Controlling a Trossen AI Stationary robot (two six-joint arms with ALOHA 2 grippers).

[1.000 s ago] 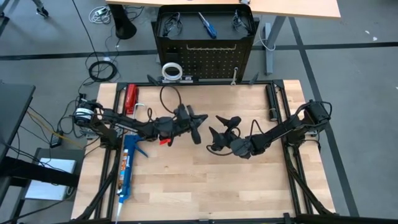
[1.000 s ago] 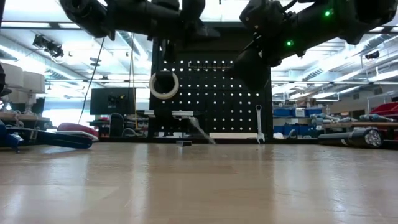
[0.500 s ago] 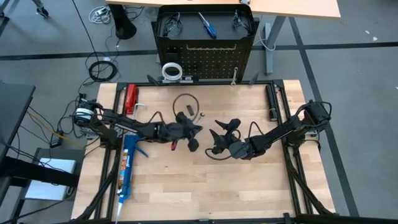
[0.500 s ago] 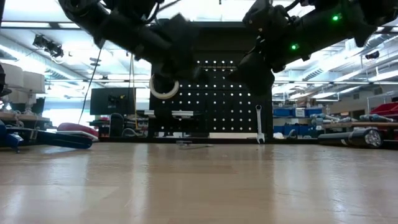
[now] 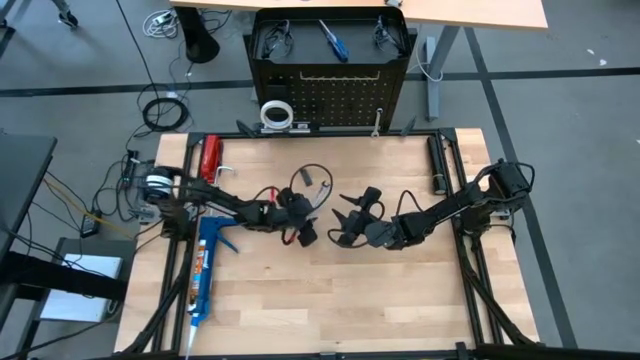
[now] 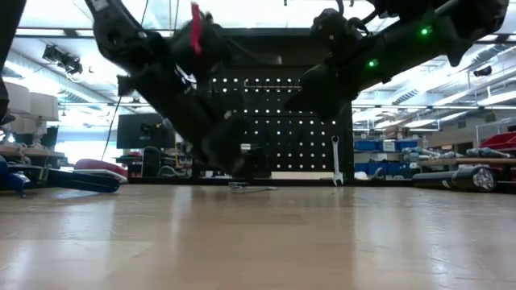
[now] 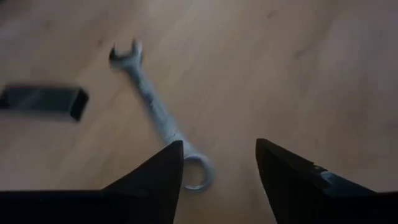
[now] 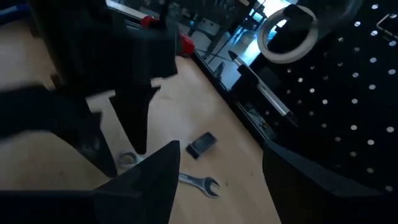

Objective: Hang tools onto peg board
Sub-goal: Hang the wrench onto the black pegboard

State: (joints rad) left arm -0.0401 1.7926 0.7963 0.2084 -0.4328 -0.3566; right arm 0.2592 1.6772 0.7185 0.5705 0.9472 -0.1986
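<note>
A silver wrench (image 7: 152,102) lies flat on the wooden table, also seen in the high view (image 5: 321,186), with its ring end toward my left gripper. My left gripper (image 7: 221,155) is open and slants down just above that ring end (image 7: 198,173), which sits beside one fingertip. In the high view, my left gripper (image 5: 307,215) is near the table's middle. My right gripper (image 5: 350,215) hangs open in the air to its right, nothing between its fingers. The peg board (image 5: 335,90) stands at the far edge. A white tape roll (image 5: 276,112) and a second wrench (image 6: 336,161) hang on it.
A small black block (image 7: 43,102) lies beside the wrench. A blue caulking gun (image 5: 205,270) and a red-handled tool (image 5: 210,158) lie at the table's left. Two safety glasses (image 5: 275,35) and a blue screwdriver (image 5: 333,40) sit behind the peg board's top.
My left gripper has come down toward the table and tipped its fingers downward over the wrench. The wrench, which stood slanted a second ago, now lies flat on the table. My right gripper has rolled a little in place.
</note>
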